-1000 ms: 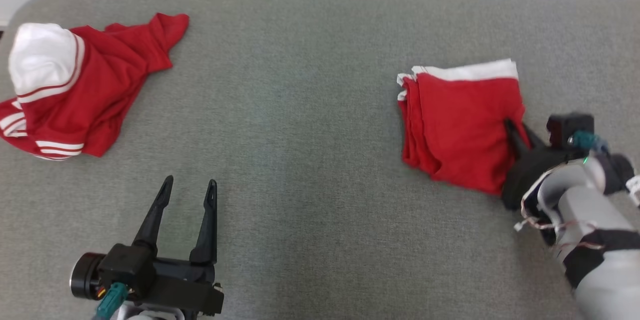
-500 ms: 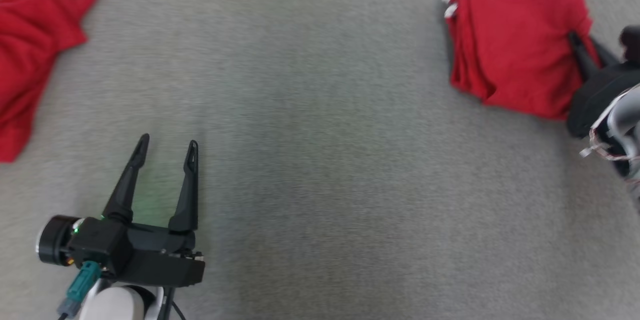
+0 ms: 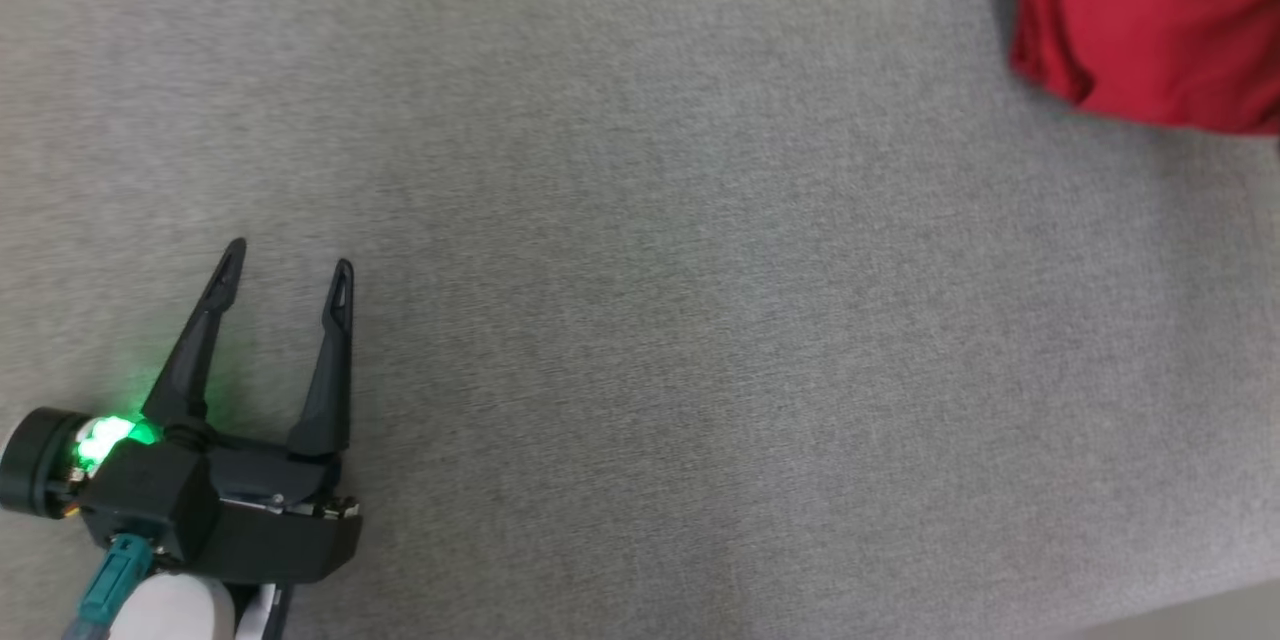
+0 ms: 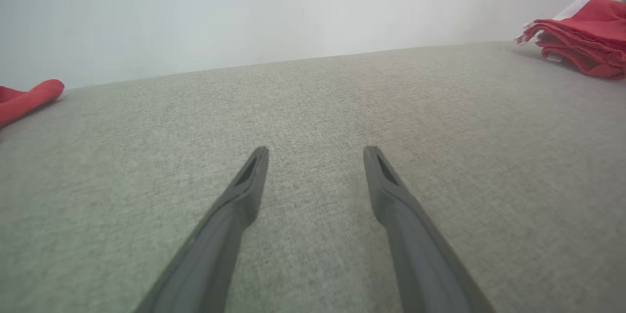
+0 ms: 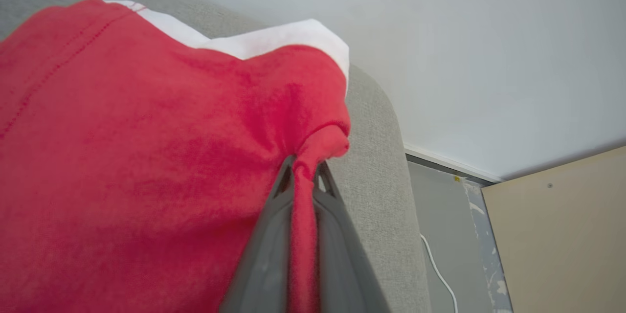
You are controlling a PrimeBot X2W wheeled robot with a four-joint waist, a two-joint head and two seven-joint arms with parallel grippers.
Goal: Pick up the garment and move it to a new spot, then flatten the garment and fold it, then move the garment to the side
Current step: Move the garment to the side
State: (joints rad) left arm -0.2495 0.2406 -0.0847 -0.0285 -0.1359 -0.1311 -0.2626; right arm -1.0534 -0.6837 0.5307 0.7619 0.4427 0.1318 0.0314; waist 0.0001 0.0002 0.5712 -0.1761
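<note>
The folded red knit garment with white trim (image 5: 146, 156) lies on the grey woven upholstered surface (image 3: 640, 320), close to a rounded corner of that surface in the right wrist view and at the upper right edge of the head view. The step in hand is judged to be the last one: the folded garment is to be moved to the side.

To do this well, the stack should be raised slightly and drawn slowly in one direction, so that the layers trail flat and are not peeled open. As a small pinch at one edge is all that is held, a quick swing would probably let the lower folds sag or open. The garment should be set down well inside the surface's edge, and released once the cloth lies flat.

The right gripper (image 5: 304, 176) is closed almost fully, its two dark fingers clamped on a narrow gathered ridge of red cloth at the garment's edge. Whether every layer of the fold is caught in that pinch cannot be told, as the underside is hidden.

The left gripper (image 3: 289, 255) is spread wide with nothing between its fingers. It is poised low over bare grey surface, well apart from the garment. A second red cloth (image 4: 29, 98) is seen at the far left of the left wrist view, untouched.
</note>
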